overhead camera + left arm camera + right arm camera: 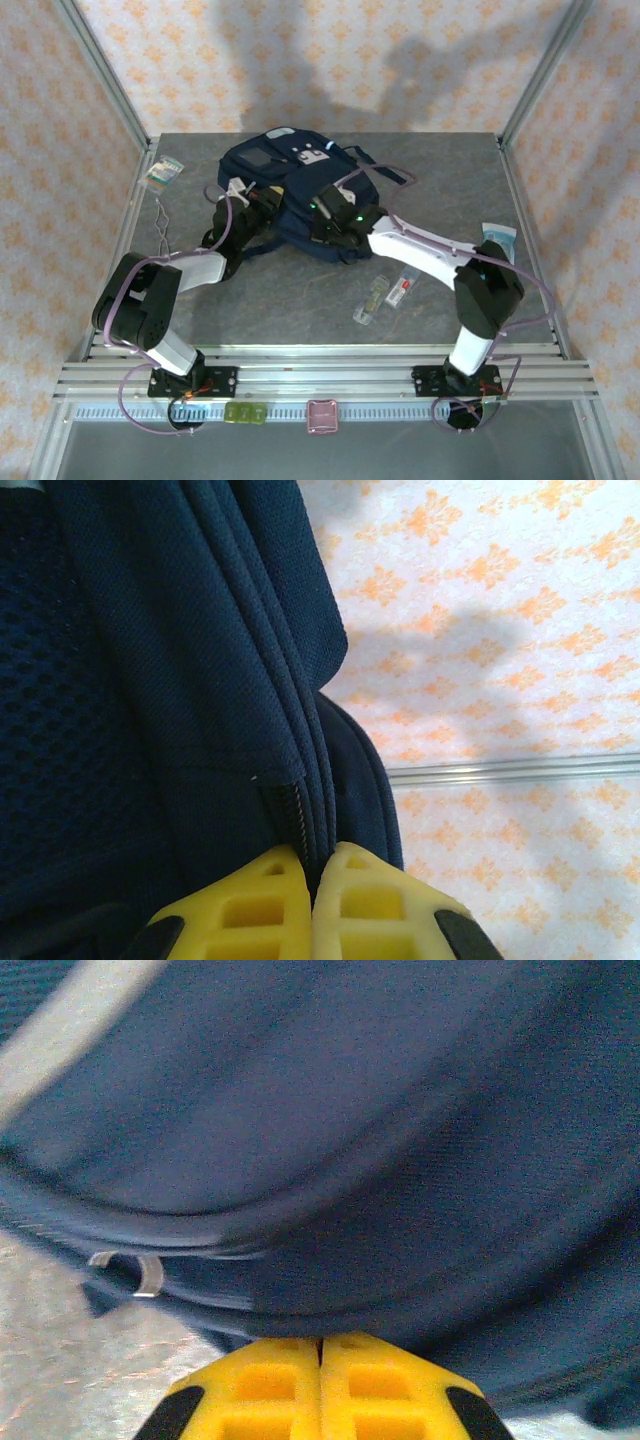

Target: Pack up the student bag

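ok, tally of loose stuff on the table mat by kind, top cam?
student bag: 1
Flat packets: 2 (left-edge packet, right-edge packet)
Small clear packs in front of the bag: 2 (green-tinted pack, red-marked pack)
Thin white cord: 1
Total: 6

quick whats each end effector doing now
left end effector: closed, pinching the student bag seam
right end effector: closed against the bag, grip unclear
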Robot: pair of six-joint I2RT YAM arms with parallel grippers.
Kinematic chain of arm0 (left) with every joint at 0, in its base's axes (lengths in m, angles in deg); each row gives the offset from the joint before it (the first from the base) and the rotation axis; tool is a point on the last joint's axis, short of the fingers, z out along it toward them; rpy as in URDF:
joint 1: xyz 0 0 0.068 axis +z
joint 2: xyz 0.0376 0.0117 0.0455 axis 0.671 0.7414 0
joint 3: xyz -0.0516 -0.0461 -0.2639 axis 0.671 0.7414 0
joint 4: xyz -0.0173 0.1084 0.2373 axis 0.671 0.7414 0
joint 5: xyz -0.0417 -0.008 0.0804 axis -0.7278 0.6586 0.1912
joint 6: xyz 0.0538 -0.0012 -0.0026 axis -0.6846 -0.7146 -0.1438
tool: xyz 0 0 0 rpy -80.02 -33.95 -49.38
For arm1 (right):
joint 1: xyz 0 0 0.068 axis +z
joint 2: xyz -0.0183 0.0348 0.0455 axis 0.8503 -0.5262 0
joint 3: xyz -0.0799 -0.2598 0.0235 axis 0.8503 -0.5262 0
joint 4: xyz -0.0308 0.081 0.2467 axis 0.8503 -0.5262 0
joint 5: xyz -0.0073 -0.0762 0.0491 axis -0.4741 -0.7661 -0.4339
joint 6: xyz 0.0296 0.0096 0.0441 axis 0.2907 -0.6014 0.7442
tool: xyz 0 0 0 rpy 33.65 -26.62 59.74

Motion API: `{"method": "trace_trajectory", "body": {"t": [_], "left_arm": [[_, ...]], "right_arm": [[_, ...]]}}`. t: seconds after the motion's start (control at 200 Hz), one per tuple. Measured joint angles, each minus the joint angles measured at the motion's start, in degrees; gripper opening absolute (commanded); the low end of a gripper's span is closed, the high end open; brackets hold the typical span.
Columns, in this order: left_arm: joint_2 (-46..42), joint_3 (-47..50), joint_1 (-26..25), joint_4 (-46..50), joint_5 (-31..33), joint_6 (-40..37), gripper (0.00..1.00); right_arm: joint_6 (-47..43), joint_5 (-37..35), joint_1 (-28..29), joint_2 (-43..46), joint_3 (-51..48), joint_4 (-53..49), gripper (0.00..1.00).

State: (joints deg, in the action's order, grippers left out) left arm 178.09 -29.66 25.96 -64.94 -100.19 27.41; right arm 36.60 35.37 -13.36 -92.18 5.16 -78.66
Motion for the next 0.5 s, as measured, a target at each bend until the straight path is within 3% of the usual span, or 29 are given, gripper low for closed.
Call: {"method": "trace_trajectory", "body": {"t": [0.205, 0.496], "left_arm": [[-2.0, 1.0, 1.3, 2.9, -2.7, -2.4, 0.00], [-1.6, 0.5, 3.1, 3.7, -5.2, -4.8, 0.00]], "right_arm": [[-3.5, -0.7, -6.9, 6.5, -9.3, 4.0, 0.00], [-12.7, -0.3, -6.3, 7.2, -12.2, 10.0, 0.00]]}}
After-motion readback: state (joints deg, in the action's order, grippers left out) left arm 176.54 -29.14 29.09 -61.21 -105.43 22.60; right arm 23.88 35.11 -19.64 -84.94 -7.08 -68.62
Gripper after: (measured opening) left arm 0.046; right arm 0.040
